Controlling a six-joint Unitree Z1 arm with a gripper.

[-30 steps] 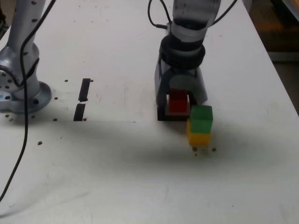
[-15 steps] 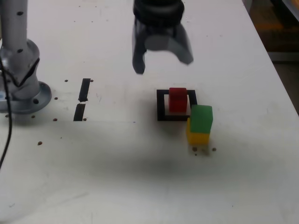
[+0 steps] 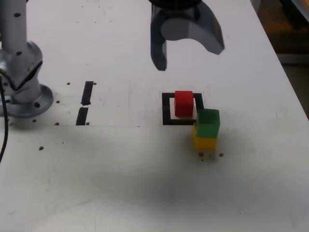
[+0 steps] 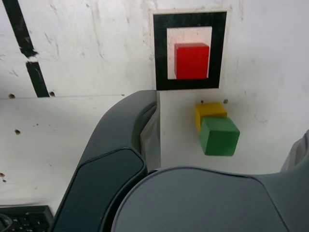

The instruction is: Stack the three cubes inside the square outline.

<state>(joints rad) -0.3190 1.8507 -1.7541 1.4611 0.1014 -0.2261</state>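
A red cube (image 3: 183,103) sits inside the square outline (image 3: 166,111) of black tape on a white table (image 3: 120,183). Just outside the outline's corner, a green cube (image 3: 208,123) rests on a yellow cube (image 3: 204,142). The gripper (image 3: 187,47) hangs above, jaws spread wide and holding nothing. The likely risk: the green-on-yellow pair stands so near the outline that a jaw descending there could knock it over or nudge the red cube. All three cubes lie below the gripper.
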